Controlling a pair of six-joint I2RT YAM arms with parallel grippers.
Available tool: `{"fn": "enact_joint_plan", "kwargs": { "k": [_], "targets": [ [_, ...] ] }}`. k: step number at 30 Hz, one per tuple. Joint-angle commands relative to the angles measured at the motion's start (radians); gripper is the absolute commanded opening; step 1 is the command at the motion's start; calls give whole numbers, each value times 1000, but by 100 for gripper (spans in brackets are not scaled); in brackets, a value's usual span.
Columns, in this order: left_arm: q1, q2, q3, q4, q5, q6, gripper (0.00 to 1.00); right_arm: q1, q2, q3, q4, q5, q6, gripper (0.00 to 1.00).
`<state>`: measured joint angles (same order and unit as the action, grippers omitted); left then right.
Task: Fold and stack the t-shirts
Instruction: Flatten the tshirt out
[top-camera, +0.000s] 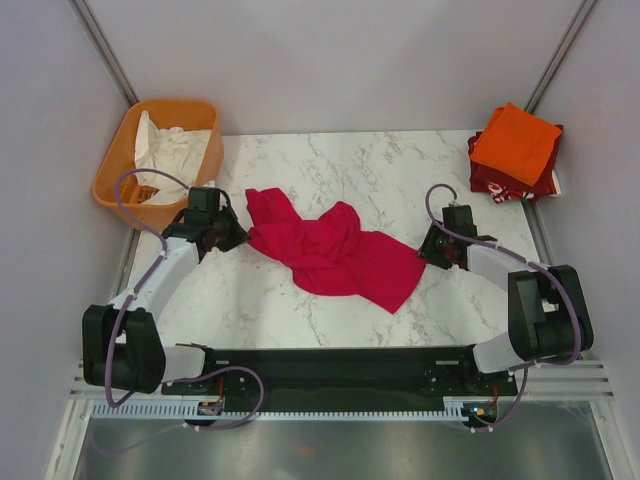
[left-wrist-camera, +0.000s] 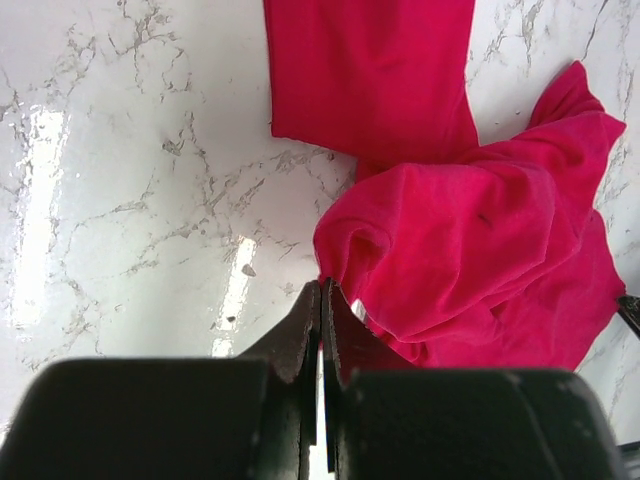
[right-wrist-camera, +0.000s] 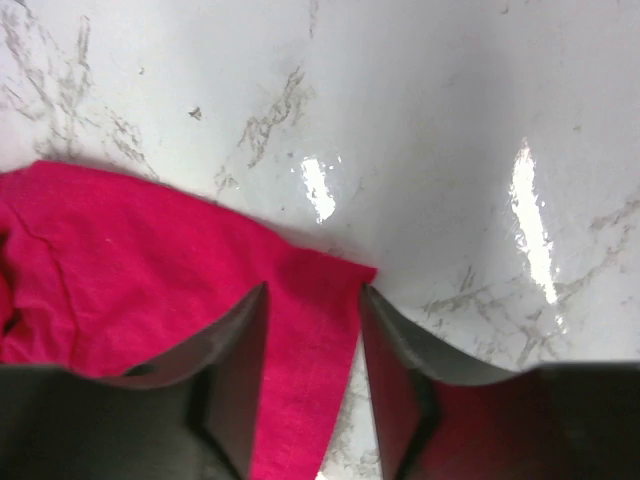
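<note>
A magenta-pink t-shirt (top-camera: 335, 252) lies crumpled in the middle of the marble table. My left gripper (top-camera: 238, 238) is at the shirt's left edge. In the left wrist view the gripper (left-wrist-camera: 325, 286) is shut, with a puckered fold of the shirt (left-wrist-camera: 470, 260) pinched at its tips. My right gripper (top-camera: 428, 250) is at the shirt's right corner. In the right wrist view it (right-wrist-camera: 313, 290) is open, its jaws standing either side of that flat corner (right-wrist-camera: 300, 330). A folded bright orange t-shirt (top-camera: 515, 143) lies on a folded dark red t-shirt (top-camera: 497, 182) at the back right.
A rigid orange plastic basket (top-camera: 115, 165) holding white cloth (top-camera: 175, 150) stands at the back left, close to my left arm. Grey walls close in the table on the left, right and back. Bare marble (top-camera: 400, 170) lies behind the shirt.
</note>
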<state>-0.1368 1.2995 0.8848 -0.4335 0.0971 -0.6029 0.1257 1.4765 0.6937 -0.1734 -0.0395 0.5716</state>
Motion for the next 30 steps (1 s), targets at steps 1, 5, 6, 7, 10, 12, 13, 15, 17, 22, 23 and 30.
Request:
{"fn": "enact_joint_plan", "kwargs": {
  "k": [1,5,6,7,10,12,13,15,17,22,23,30],
  "targets": [
    [-1,-34,13,-2,15,43,2,-8,28,-5,20,-14,-1,44],
    [-1,-42,16,-10,12,49,2,-9,41,0,34,-49,-12,2],
    [-1,-46,23,-17,13,52,2,-8,41,3,34,-60,-13,0],
    [-1,-51,29,-24,12,58,2,-9,36,4,34,-66,-15,0],
    [-1,-92,65,-59,9,86,2,-9,-19,27,16,-86,-6,0],
    [-3,-146,106,-80,7,106,2,-9,-99,79,-17,-91,-1,0],
    [-3,-167,123,-97,6,130,2,-11,-126,107,-70,-92,-3,0],
    [-6,-241,173,-112,-22,153,2,-12,-217,220,-173,-94,-10,0],
    [-10,-322,222,-120,-34,189,2,-17,-302,354,-239,-77,-22,0],
    [-12,-425,361,-136,-72,265,2,-44,-390,732,-474,-10,-78,0],
    [-12,-436,388,-142,-74,276,2,-47,-404,783,-501,18,-91,0],
    [-12,-519,606,-145,-135,373,2,-54,-426,1153,-716,137,-136,0]
  ]
}}
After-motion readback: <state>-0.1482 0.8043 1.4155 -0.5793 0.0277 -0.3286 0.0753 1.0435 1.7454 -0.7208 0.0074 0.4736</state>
